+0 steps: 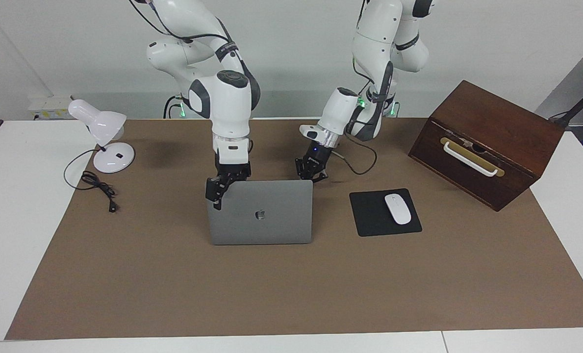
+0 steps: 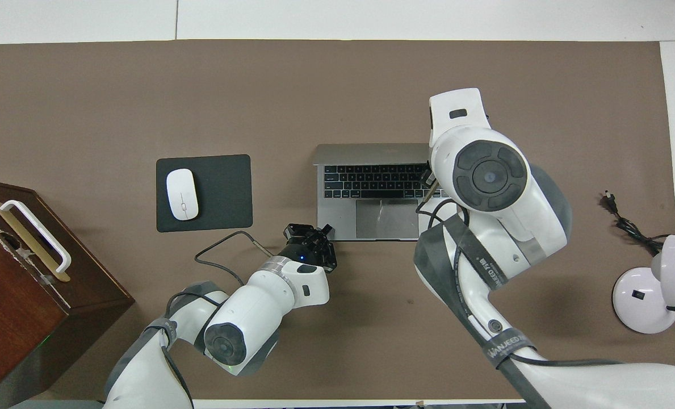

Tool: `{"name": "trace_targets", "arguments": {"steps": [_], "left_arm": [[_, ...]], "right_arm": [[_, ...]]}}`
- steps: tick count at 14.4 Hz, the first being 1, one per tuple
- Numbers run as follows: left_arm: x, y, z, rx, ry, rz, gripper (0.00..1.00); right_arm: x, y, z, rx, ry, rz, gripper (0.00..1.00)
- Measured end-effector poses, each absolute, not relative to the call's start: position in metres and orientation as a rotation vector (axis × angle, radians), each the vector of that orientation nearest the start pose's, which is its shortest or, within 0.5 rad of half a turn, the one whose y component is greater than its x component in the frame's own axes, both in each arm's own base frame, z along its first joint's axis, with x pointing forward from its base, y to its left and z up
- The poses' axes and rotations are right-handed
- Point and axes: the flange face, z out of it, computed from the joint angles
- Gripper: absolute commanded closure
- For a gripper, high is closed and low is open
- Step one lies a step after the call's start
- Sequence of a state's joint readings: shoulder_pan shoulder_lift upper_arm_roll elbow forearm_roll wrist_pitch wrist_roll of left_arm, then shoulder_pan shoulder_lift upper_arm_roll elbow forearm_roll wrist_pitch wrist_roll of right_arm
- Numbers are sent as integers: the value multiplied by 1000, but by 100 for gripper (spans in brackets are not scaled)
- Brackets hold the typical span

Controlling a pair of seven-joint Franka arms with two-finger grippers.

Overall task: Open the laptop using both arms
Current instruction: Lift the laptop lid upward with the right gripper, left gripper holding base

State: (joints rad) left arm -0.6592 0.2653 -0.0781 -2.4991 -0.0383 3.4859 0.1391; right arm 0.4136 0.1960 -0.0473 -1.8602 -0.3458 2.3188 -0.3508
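Note:
The silver-grey laptop [image 1: 271, 223] stands open in the middle of the table, its lid raised steeply with the logo facing away from the robots. From above, its keyboard [image 2: 371, 180] and trackpad [image 2: 385, 218] show. My right gripper [image 1: 216, 192] is open at the lid's top corner toward the right arm's end, one black finger lying over the lid's outer face. In the overhead view its own wrist hides it. My left gripper [image 1: 311, 170] [image 2: 313, 237] is shut, low at the deck's corner nearest the robots, toward the left arm's end.
A black mouse pad [image 1: 369, 215] with a white mouse [image 1: 397, 208] lies beside the laptop toward the left arm's end. A wooden box [image 1: 485, 142] with a white handle stands past it. A white desk lamp [image 1: 106, 135] and its cord [image 1: 97, 189] sit at the right arm's end.

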Motion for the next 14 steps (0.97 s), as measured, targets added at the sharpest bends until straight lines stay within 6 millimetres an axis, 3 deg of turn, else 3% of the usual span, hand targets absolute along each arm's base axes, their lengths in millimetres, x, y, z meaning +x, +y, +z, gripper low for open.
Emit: {"name": "trace_targets", "arguments": {"steps": [5, 9, 14], "left_arm": [[386, -344, 268, -2905, 1271, -1134, 100], [386, -344, 268, -2905, 1271, -1134, 100], [386, -344, 268, -2905, 1271, -1135, 100]], "right_arm": [[633, 192, 464, -3029, -1437, -431, 0], [646, 187, 470, -3040, -1408, -456, 0], [665, 155, 470, -3046, -1224, -470, 0]]}}
